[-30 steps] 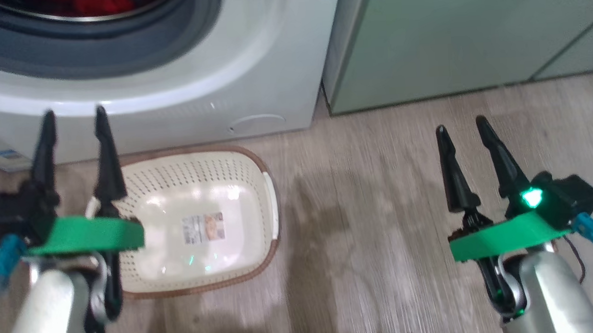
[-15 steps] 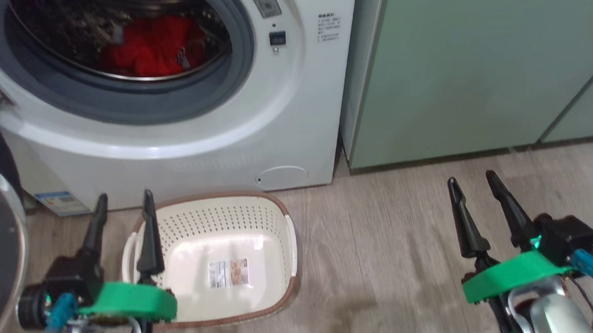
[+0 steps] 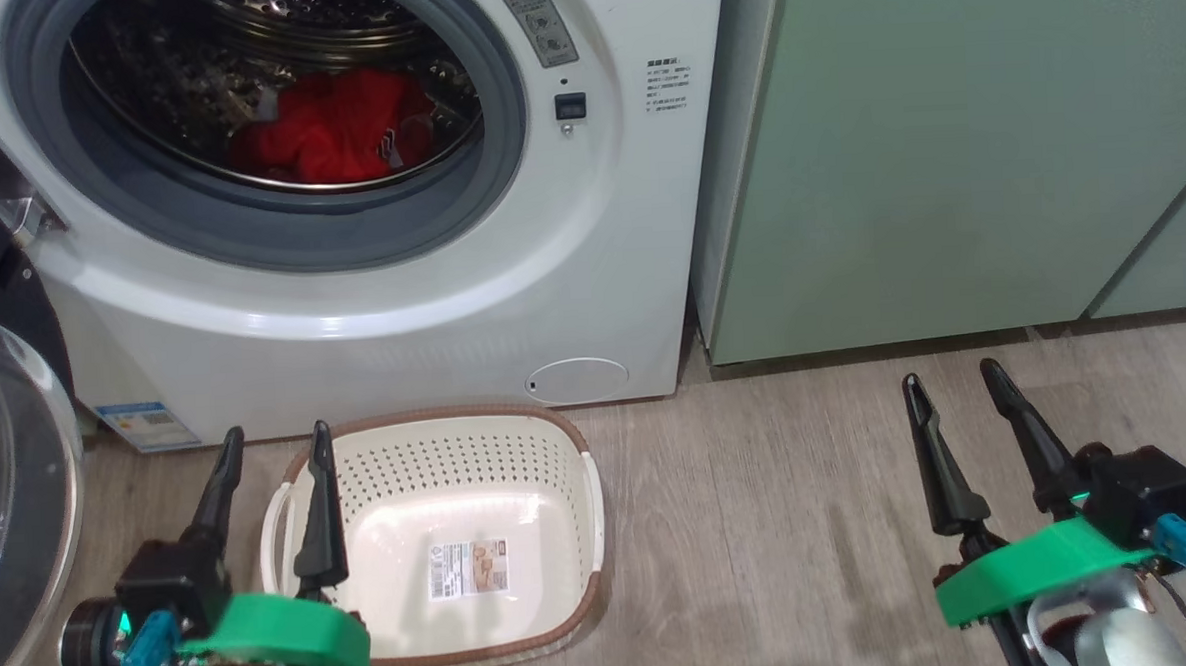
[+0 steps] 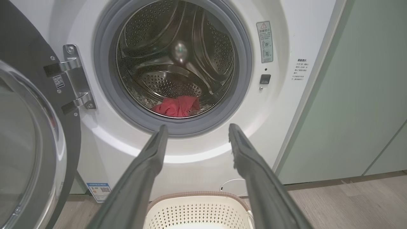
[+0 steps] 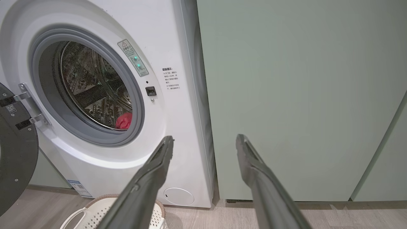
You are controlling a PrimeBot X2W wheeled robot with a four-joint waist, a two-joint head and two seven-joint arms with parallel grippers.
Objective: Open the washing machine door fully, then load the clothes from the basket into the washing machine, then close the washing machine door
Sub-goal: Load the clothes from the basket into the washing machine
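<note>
Ahead, the washing machine (image 3: 401, 301) stands with its drum (image 3: 192, 80) exposed, the washing machine door (image 3: 3, 469) swung wide at its left. The basket (image 3: 458, 459) sits on the floor (image 3: 782, 525) just before the machine, labelled bottom showing. The left gripper (image 3: 275, 431) hovers over the basket's left edge, the right gripper (image 3: 950, 371) well apart over the floor, both spread wide, gripping nothing. The clothes (image 3: 334, 124) lie red in the drum's bottom.
</note>
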